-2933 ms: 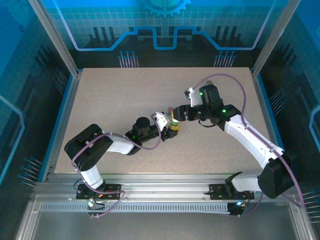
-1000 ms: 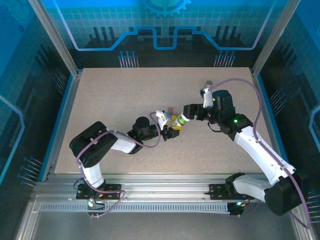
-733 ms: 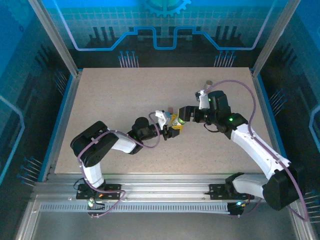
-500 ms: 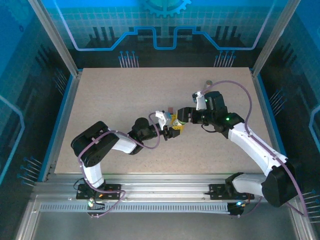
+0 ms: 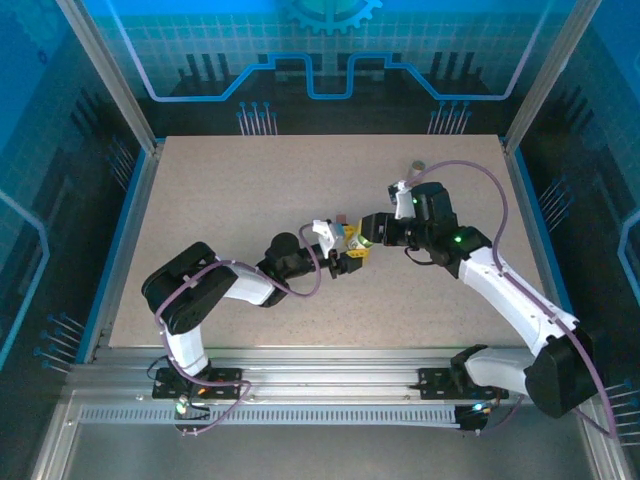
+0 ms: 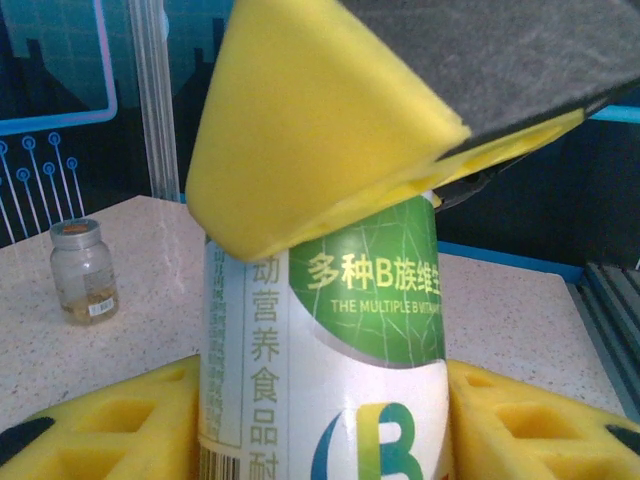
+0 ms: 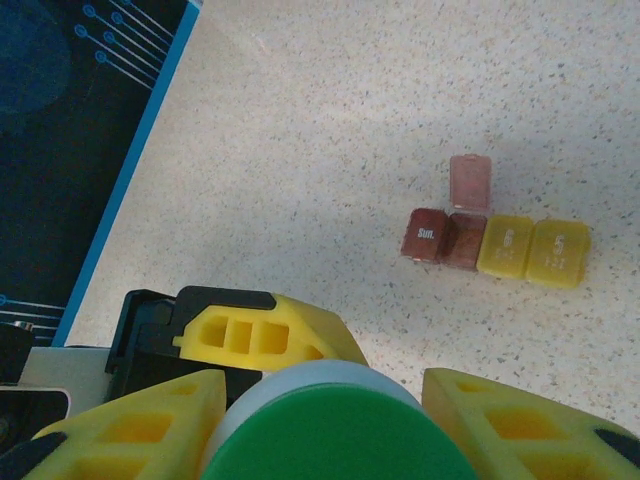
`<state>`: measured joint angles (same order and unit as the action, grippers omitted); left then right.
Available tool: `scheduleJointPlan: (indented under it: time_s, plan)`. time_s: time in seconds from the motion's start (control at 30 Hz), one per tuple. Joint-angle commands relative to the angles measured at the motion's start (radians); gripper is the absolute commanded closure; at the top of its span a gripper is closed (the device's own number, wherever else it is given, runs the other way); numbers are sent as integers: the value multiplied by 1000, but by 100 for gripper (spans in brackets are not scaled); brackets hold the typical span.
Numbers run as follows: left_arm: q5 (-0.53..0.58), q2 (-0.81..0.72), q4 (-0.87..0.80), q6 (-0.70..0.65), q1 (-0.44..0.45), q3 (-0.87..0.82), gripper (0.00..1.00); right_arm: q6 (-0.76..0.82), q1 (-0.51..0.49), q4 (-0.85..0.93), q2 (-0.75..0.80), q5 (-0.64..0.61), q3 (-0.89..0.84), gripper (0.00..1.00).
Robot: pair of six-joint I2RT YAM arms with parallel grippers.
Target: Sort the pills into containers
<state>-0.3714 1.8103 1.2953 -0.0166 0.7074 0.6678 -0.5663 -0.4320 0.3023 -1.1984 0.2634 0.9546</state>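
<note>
Left gripper (image 5: 348, 251), jaws partway open, blocky yellow foam pads (image 6: 100, 420) with square cut-outs set on either side of a white vitamin bottle (image 6: 330, 330); firm press or bare touch, cannot tell. Smooth round body, glossy green-and-white label with printed characters and a large "B". Long axis close to vertical, green cap (image 7: 335, 440) uppermost, base out of view.

Right gripper (image 5: 366, 233) reaching in from the opposite side, likewise partway open, pads (image 7: 510, 430) flanking the cap; contact uncertain.

Beyond both, near the middle of the speckled stone-look table (image 5: 220, 200), toward the far edge: four small rounded-square cells touching in a row. Dark red box (image 7: 427, 235) marked "Sun.", closed; next to it a second dark red cell (image 7: 464, 242) with its pale pink translucent lid (image 7: 470, 182) flipped up, contents too small to make out; then yellow box (image 7: 505, 245) and a second yellow cell (image 7: 558, 253), both closed, numbered.

Well apart, by the far edge toward the far right corner, a small clear glass jar (image 6: 82, 270), upright, capped, a little yellowish matter at its bottom.
</note>
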Motion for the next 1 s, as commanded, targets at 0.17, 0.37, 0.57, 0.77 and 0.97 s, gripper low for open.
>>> scheduleJointPlan:
  time_s: [0.17, 0.37, 0.57, 0.77, 0.97]
  plan:
    - [-3, -24, -140, -52, 10, 58, 23, 27, -45, 1, 67, 7, 13, 69]
    - [-10, -28, -106, -59, 18, 51, 35, 57, -60, 29, 72, -48, 25, 69]
    - [-16, -30, -6, -19, 22, 25, 50, 69, -72, 34, 70, -90, 24, 69]
    - [3, -42, 12, -15, 21, 19, 43, 105, -93, 74, 67, -135, 49, 69]
    - [2, -40, 31, -2, 21, 20, 41, 115, -107, 83, 71, -161, 48, 69]
